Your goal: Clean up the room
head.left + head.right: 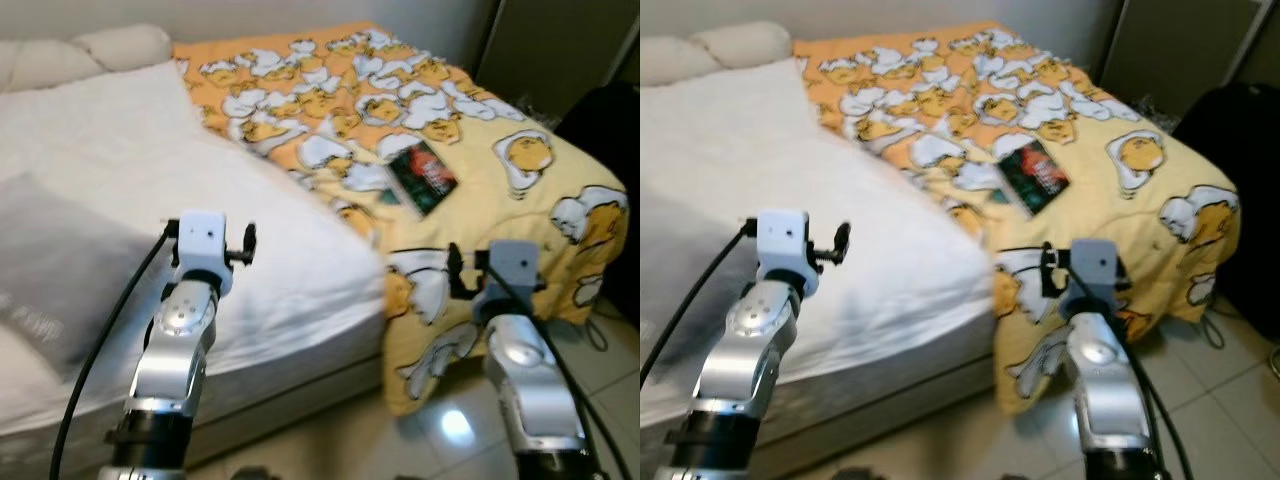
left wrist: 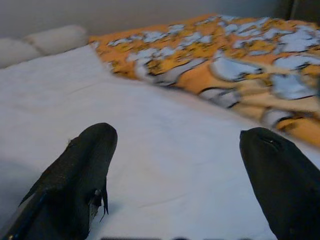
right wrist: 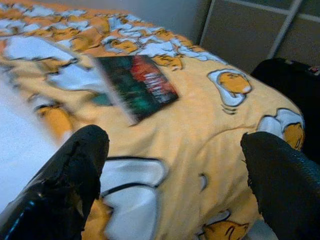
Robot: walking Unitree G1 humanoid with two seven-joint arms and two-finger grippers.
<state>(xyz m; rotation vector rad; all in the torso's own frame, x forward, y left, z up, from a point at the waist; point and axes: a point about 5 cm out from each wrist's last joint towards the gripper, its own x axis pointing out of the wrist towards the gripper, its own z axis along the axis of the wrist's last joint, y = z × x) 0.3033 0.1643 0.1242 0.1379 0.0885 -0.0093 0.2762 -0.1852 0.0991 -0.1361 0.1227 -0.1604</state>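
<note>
The book [image 3: 136,85] lies flat on the yellow blanket [image 3: 200,150], ahead of the right gripper [image 3: 175,180], whose jaws are spread wide. The left gripper [image 2: 175,175] is spread too, over the white sheet [image 2: 150,150]. Grabbing blanket with the book could drag it.

A bed [image 1: 300,300] with white sheet stands on glossy tiled floor [image 1: 450,430] beside a dark wardrobe [image 1: 550,50].

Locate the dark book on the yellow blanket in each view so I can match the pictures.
Left eye view: book, right of centre, on the blanket.
Right eye view: book, near centre, upper half.
Left wrist view: not in it.
Right wrist view: book, upper middle.
Shared landmark: yellow egg-print blanket.
</note>
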